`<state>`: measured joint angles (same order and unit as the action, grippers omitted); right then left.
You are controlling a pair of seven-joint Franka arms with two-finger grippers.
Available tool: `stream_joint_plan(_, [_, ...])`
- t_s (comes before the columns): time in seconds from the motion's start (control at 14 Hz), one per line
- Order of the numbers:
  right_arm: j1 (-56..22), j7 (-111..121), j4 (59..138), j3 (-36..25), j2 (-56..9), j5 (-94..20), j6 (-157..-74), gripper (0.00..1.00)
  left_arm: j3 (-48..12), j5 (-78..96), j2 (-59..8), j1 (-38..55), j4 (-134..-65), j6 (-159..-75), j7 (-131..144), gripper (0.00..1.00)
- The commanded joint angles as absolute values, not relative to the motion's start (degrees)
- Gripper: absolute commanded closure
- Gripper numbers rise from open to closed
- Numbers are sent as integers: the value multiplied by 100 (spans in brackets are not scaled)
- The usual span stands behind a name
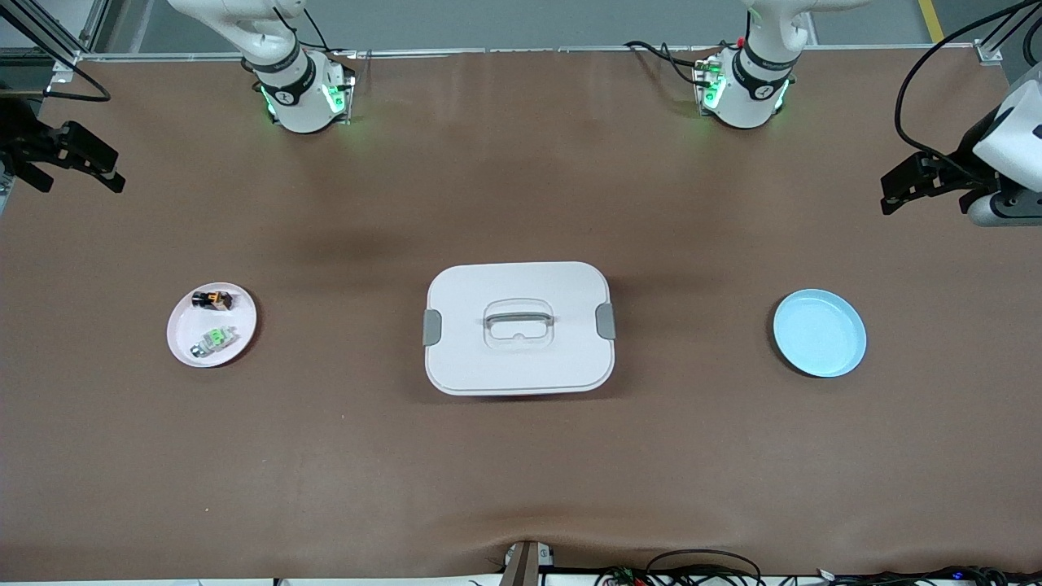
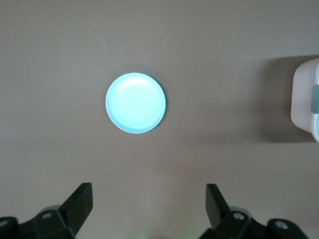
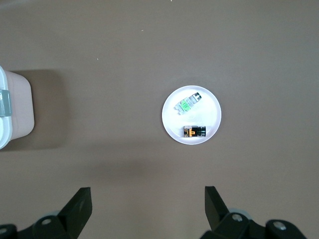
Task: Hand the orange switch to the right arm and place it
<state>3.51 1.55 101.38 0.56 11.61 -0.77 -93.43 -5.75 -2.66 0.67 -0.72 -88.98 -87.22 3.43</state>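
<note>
The orange switch [image 1: 212,299] lies on a small pinkish-white plate [image 1: 183,327] toward the right arm's end of the table, next to a whitish piece with a green top [image 1: 214,338]. In the right wrist view the switch [image 3: 193,131] and the plate [image 3: 212,110] show far below. My right gripper [image 1: 77,172] is open and empty, high over the table's edge at that end; its jaws [image 3: 148,201] stand wide apart. My left gripper [image 1: 928,191] is open and empty, high over the left arm's end of the table, with its jaws [image 2: 148,199] wide apart.
A white lidded box [image 1: 518,327] with grey clips and a clear handle sits mid-table. A light blue empty plate [image 1: 819,332] lies toward the left arm's end and shows in the left wrist view [image 2: 135,103]. Brown table surface lies between them.
</note>
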Motion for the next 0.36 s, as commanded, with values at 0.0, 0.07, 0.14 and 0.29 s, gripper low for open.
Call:
stream_joint_plan(0.0, [387, 228, 9993, 62, 1099, -62, -9237, 0, -589, -176, 0, -71, -8658, -8534, 290, 0])
stream_joint_plan(0.07, [395, 229, 9993, 62, 1099, -62, -9246, 0, -589, -158, 0, -44, -8631, -8482, 290, 0])
stream_joint_plan(0.14, [396, 229, 9993, 62, 1099, -70, -9246, 0, -589, -158, 0, -35, -8613, -8438, 290, 0])
stream_joint_plan(0.29, [396, 229, 9993, 62, 1099, -70, -9246, 0, -606, -149, -9, -35, -8613, -8429, 334, 0])
